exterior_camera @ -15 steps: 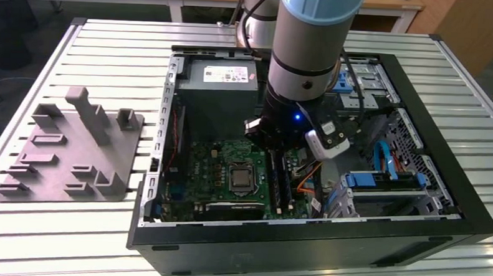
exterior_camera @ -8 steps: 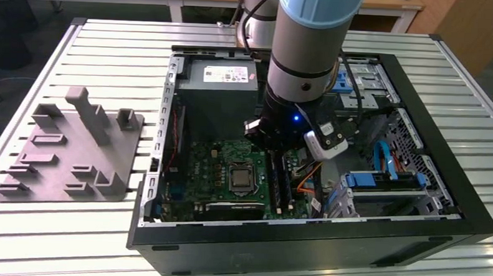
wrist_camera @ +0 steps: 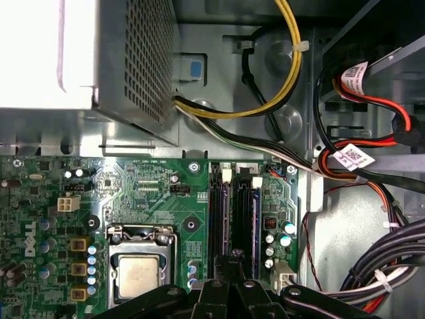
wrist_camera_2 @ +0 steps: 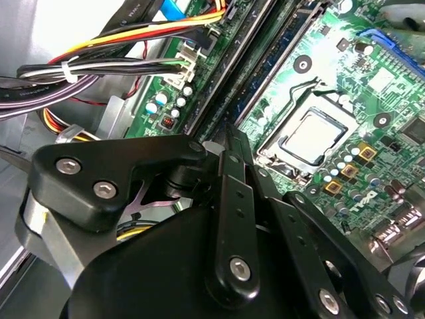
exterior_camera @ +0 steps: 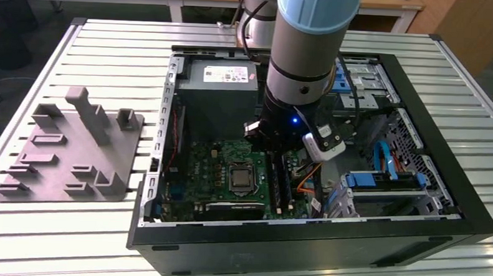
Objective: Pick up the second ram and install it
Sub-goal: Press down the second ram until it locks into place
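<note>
From where I stand, the exterior view has the arm [exterior_camera: 304,65] reaching down into the open case [exterior_camera: 443,203] on the slatted tabletop [exterior_camera: 109,35], its claw [exterior_camera: 267,145] low over the motherboard [exterior_camera: 220,174], just above the slots. The grey fixture [exterior_camera: 71,152] sits well apart, toward that view's left.

In the second wrist view the claw [wrist_camera_2: 229,136] comes to a narrow point over the dark slots [wrist_camera_2: 262,66]; whether it grips anything I cannot tell.

In the first wrist view the ram [wrist_camera: 244,222] stands in a slot directly ahead of the claw [wrist_camera: 232,262], its long axis running straight away from the claw, beside the CPU socket [wrist_camera: 138,276].
</note>
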`<state>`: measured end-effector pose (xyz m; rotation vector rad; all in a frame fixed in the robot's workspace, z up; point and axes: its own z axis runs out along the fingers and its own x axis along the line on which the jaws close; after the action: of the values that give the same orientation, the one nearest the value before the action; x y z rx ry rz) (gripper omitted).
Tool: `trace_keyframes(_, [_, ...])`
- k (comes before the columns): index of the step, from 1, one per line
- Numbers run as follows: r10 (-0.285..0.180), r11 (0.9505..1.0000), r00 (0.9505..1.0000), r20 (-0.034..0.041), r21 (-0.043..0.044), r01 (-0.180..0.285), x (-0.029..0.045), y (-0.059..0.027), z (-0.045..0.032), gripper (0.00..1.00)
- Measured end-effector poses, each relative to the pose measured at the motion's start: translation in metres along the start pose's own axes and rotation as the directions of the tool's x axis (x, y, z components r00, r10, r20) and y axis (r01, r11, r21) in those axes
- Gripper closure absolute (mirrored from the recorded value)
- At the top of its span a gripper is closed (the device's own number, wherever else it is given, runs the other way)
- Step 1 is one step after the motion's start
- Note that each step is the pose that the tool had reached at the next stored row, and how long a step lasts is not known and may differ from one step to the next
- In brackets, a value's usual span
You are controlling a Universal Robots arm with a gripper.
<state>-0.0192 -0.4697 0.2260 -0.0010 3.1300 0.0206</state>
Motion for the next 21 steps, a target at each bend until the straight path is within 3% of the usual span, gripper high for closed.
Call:
trace_keyframes(12, [0.0,1.0,1.0,-0.0001,0.0006,0.0,0.0001,0.0032,0.0107,0.9])
trace_keyframes(21, [0.0,1.0,1.0,0.0011,-0.0029,0.0,0.0,0.0038,0.0074,0.9])
